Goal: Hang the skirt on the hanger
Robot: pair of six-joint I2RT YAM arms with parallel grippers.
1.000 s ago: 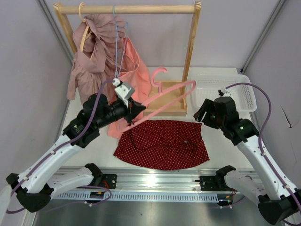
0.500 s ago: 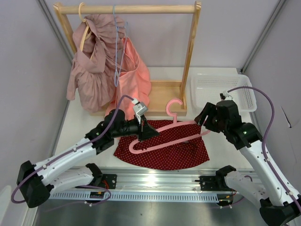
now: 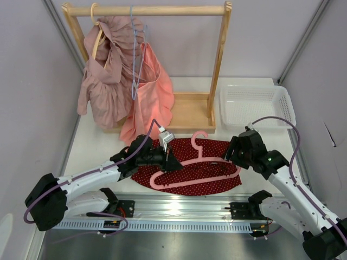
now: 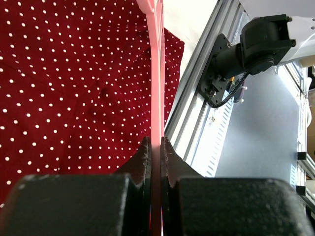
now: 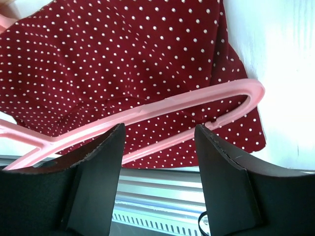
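Skirt [image 3: 217, 149] of dark red cloth with white dots lies spread flat on the table [image 3: 92, 143], directly under both grippers. The pink hanger [image 3: 201, 161] is held above the skirt, its hook pointing away from the arms. The left gripper [image 3: 168, 156] is clenched on the hanger's left part; in the left wrist view its fingers [image 4: 142, 157] pinch the thin pink bar [image 4: 157, 73], which runs straight out ahead of them over the dotted cloth [image 4: 74, 88], with the metal rail [image 4: 197, 113] just off to one side. The right gripper [image 3: 233, 154] is released, its jaws standing well apart over the hanger's rounded right end; its own camera shows both pink bars [image 5: 162, 108] crossing the gap between its fingers [image 5: 98, 162]. Whether they touch the plastic cannot be told. Beyond the right gripper sits a white basket [image 3: 257, 88]. Beyond the left one a wooden rack [image 3: 219, 59] carries pink garments [image 3: 108, 81].
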